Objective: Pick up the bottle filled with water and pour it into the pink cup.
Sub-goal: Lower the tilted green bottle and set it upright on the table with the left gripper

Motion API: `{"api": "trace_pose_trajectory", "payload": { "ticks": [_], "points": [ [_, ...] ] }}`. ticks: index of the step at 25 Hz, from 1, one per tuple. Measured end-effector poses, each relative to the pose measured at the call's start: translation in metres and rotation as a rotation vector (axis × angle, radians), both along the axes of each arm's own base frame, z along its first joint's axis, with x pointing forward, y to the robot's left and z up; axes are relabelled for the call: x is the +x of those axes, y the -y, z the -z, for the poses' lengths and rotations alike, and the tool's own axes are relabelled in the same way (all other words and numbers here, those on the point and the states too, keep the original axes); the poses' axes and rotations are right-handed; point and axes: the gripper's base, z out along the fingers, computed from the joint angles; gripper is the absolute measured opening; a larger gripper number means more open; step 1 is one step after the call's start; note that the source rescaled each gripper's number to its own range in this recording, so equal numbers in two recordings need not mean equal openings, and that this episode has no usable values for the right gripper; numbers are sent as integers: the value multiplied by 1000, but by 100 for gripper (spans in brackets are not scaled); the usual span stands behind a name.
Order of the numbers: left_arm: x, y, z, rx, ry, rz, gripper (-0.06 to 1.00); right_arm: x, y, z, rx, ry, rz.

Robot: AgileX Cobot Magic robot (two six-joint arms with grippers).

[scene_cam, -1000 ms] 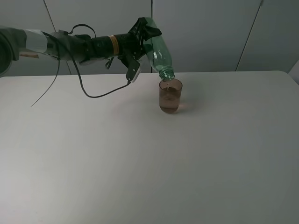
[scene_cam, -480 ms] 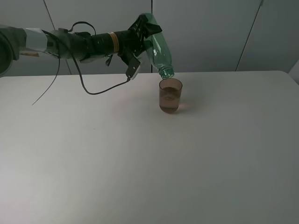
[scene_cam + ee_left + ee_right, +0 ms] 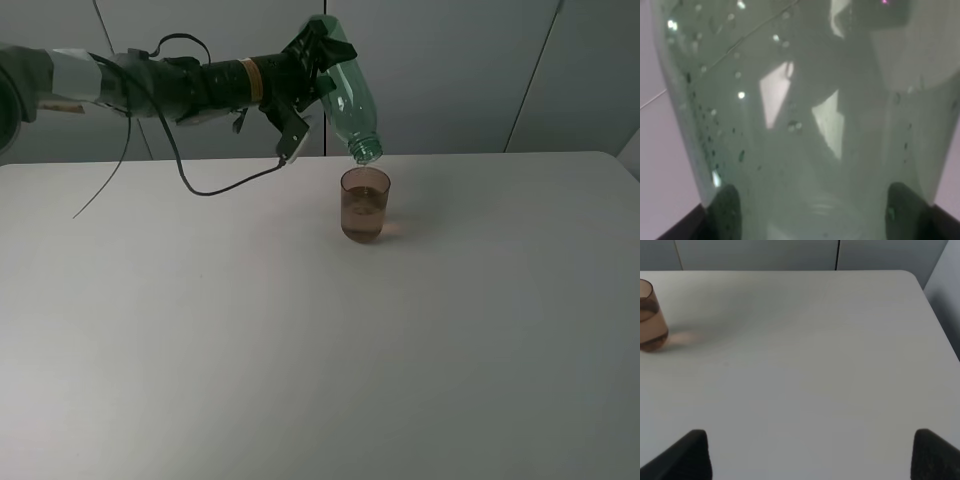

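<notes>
My left gripper [image 3: 322,55] is shut on the green-tinted bottle [image 3: 347,92], holding it tilted with the open neck down, just above the pink cup [image 3: 364,204]. The cup stands upright on the white table [image 3: 300,340] and holds liquid. No stream shows between the neck and the cup. In the left wrist view the bottle [image 3: 800,125] fills the frame, with droplets on its wall, between the two fingertips [image 3: 725,210]. In the right wrist view the cup [image 3: 650,315] stands far from my right gripper [image 3: 810,455], which is open and empty over the table.
A black cable [image 3: 210,185] hangs from the left arm over the table's back part. The table's right edge [image 3: 940,335] and a rounded corner show in the right wrist view. Grey wall panels stand behind the table.
The left gripper has lifted the bottle and moved it slightly right, so the neck stands higher above the cup. The thin stream seen one second ago has stopped.
</notes>
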Motion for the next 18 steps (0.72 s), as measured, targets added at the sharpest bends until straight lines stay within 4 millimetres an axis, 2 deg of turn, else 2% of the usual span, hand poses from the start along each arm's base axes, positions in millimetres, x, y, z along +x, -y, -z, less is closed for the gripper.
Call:
{"api": "trace_pose_trajectory", "payload": {
  "ticks": [2, 5, 12, 15, 18],
  "points": [
    [0, -1, -6, -22, -25, -13, 0, 0, 0, 0, 0, 0, 0],
    [0, -5, -6, -94, -133, -37, 0, 0, 0, 0, 0, 0, 0],
    [-2, -23, 23, -211, -404, -110, 0, 0, 0, 0, 0, 0, 0],
    [-6, -32, 38, -340, -601, -166, 0, 0, 0, 0, 0, 0, 0],
    [-12, -40, 44, -511, -785, -205, 0, 0, 0, 0, 0, 0, 0]
  ]
}}
